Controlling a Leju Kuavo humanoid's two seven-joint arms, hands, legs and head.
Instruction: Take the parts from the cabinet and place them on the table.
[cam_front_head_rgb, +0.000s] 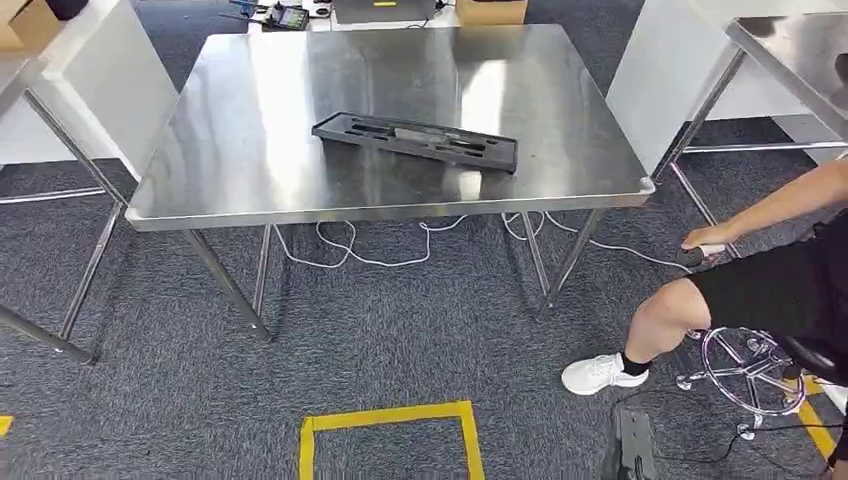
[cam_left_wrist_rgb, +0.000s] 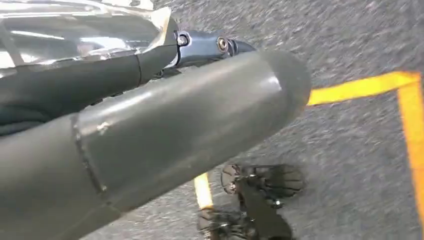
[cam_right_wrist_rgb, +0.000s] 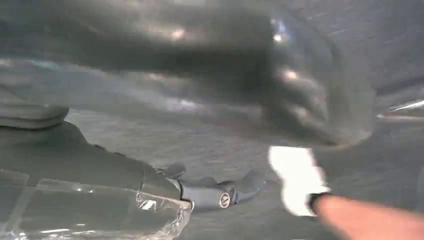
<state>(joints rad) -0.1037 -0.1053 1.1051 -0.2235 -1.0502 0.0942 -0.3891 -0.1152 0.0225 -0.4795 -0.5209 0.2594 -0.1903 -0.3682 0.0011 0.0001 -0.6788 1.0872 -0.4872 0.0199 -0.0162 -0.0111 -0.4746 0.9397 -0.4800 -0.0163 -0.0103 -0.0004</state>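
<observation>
A black foam tray (cam_front_head_rgb: 415, 140) with dark parts set in its slots lies flat near the middle of the steel table (cam_front_head_rgb: 250, 120). My left hand (cam_left_wrist_rgb: 165, 125) hangs over the grey carpet; its thick thumb and a dark finger (cam_left_wrist_rgb: 210, 45) stretch out with nothing in them. My right hand (cam_right_wrist_rgb: 115, 170) also hangs above the carpet, blurred, its dark fingers (cam_right_wrist_rgb: 220, 192) loosely extended and holding nothing.
A person (cam_front_head_rgb: 770, 290) sits on a wheeled stool (cam_front_head_rgb: 750, 365) at the right, one white shoe (cam_front_head_rgb: 598, 373) on the carpet. White cables (cam_front_head_rgb: 400, 245) trail under the table. A yellow tape square (cam_front_head_rgb: 390, 435) marks the floor in front. More steel tables stand at both sides.
</observation>
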